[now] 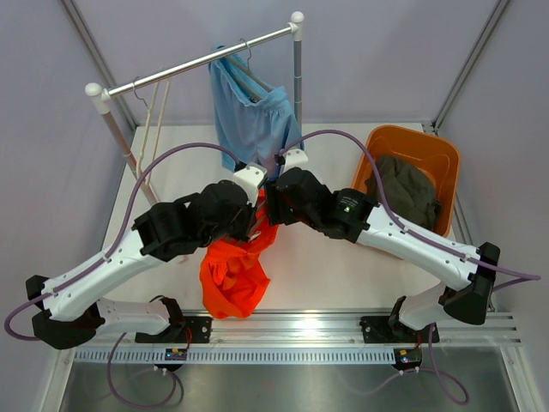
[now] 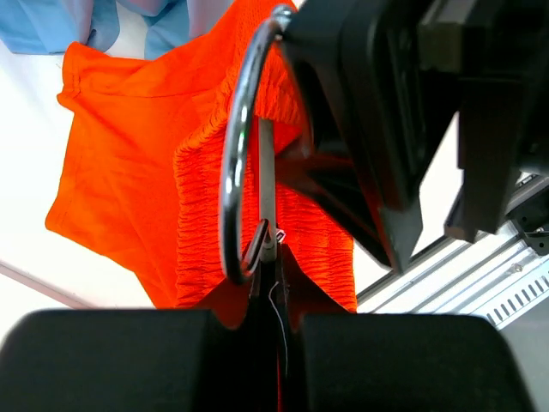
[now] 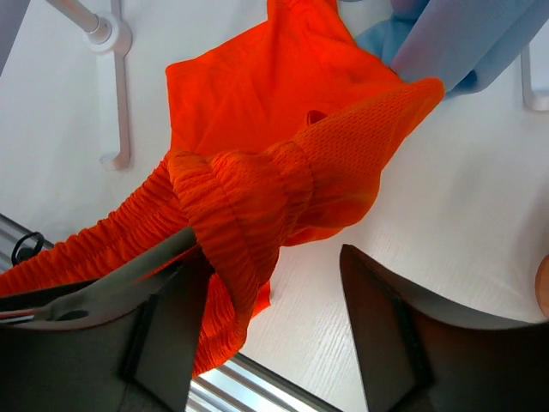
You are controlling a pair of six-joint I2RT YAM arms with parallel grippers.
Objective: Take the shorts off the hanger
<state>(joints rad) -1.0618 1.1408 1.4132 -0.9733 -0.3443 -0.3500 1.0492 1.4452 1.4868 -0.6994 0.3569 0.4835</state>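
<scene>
Pinches hanger hook (image 2: 232, 154) with left gripper (image 2: 273, 257), pressed together. Straddles waistband (image 3: 240, 206) of orange shorts (image 3: 249, 103) with right gripper (image 3: 270, 253), spread; bunched against one finger (image 3: 159, 343), crosswise to gap, nearest right arm.

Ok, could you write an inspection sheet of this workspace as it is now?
surface: white table, no spills
job's things: bright orange cloth shorts bunched around thick grey hanger with metal hook; light blue cloth shorts hanging on white clothes rack; dark olive-green cloth shorts in orange plastic basket
clutter: pale bare hanger on rack
grippers: left gripper shut on hanger; right gripper open at orange waistband
cables: purple cables arch above table
surroundings: grey walls
</scene>
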